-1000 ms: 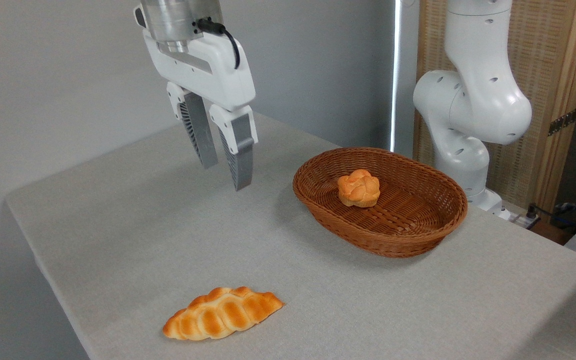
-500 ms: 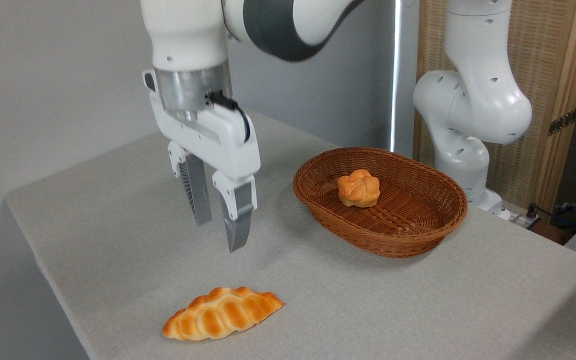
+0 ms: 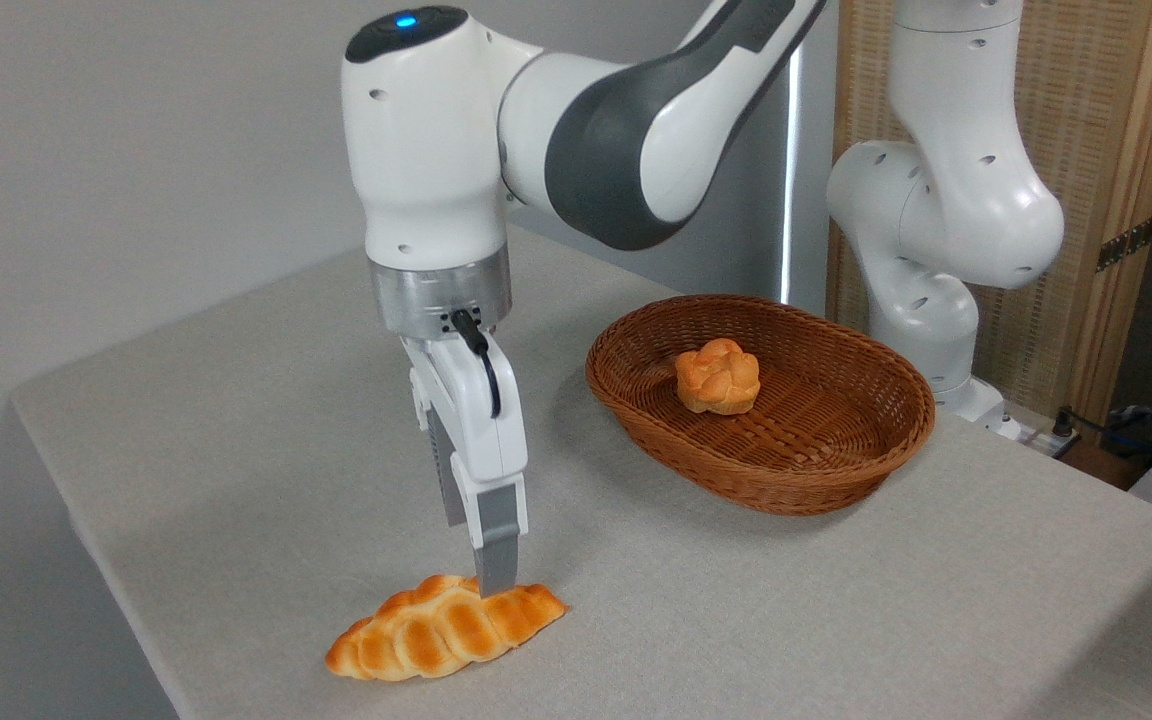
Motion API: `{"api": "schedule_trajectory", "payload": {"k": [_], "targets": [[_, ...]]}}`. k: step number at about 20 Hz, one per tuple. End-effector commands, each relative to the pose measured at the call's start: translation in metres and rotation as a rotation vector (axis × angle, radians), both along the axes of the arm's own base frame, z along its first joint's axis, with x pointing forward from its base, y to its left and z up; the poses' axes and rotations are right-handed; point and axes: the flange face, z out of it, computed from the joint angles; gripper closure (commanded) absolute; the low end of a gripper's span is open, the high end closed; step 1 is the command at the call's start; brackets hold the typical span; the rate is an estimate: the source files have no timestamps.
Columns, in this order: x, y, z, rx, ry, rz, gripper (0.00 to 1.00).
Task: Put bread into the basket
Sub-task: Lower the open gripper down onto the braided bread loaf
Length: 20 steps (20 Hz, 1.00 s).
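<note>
Tool [image 3: 491,585] is right at the bread [image 3: 446,627] (its fingers are spread), so I'd pinch mid-loaf before heading to the basket [image 3: 841,478].

The arm came down to the bread.
The gripper [image 3: 489,580] was high in the upper left before; now it is low in the middle of the frame, turned sideways, its tips right at the top of the bread [image 3: 444,628].

Soft even light, sharp focus
</note>
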Motion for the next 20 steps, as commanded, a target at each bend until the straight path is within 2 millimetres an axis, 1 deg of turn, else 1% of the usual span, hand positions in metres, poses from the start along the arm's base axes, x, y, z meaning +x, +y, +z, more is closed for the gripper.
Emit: {"api": "schedule_trajectory", "payload": {"k": [1, 3, 6, 9, 12, 18, 20], "targets": [[-0.004, 0.009, -0.023, 0.009, -0.011, -0.015, 0.00], [-0.005, 0.009, -0.034, 0.010, 0.007, -0.017, 0.00], [-0.003, 0.009, -0.043, 0.015, 0.019, -0.025, 0.00], [-0.003, 0.011, -0.050, 0.057, 0.032, -0.063, 0.00], [0.000, 0.011, -0.051, 0.060, 0.012, -0.064, 0.00], [0.007, 0.008, -0.063, 0.060, -0.013, -0.064, 0.00], [0.010, 0.006, -0.063, 0.054, -0.036, -0.061, 0.00]]}}
